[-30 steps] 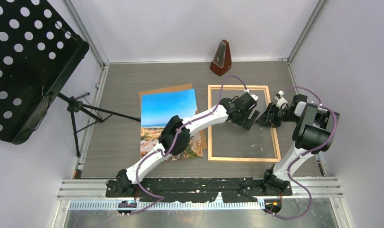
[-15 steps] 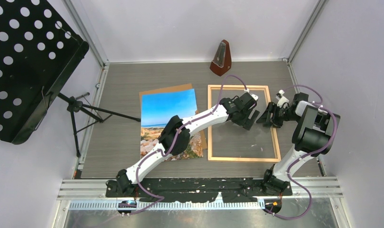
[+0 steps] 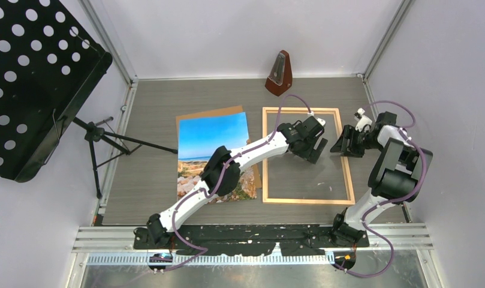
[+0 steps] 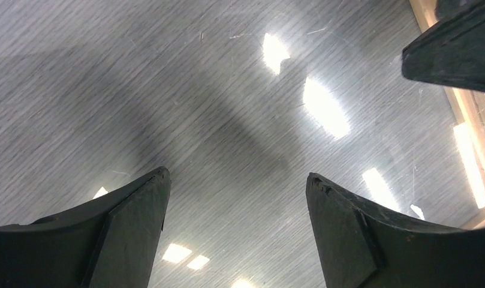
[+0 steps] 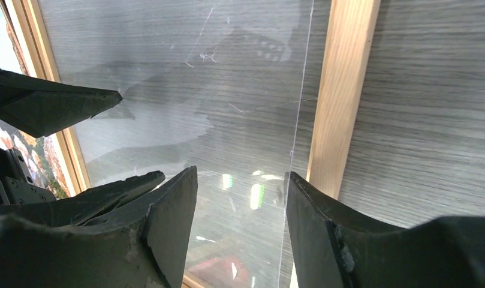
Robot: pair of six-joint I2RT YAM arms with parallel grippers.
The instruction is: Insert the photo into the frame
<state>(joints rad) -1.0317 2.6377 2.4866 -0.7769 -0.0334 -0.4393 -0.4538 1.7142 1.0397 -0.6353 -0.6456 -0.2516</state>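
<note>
**Photo**: face up on board, mid-table, just left of frame; not yet inside.
**Frame**: flat toward the right edge of the table, with a clear sheet lying in it.
**Left gripper**: spread, empty, over the sheet.
**Right gripper**: spread, empty, at the frame's right rail.
**Handling:** lift both straight up without dragging the sheet, then take the photo by an edge.

Bright even overhead light, white glare patches across clear sheet and frame, soft shadows
</note>
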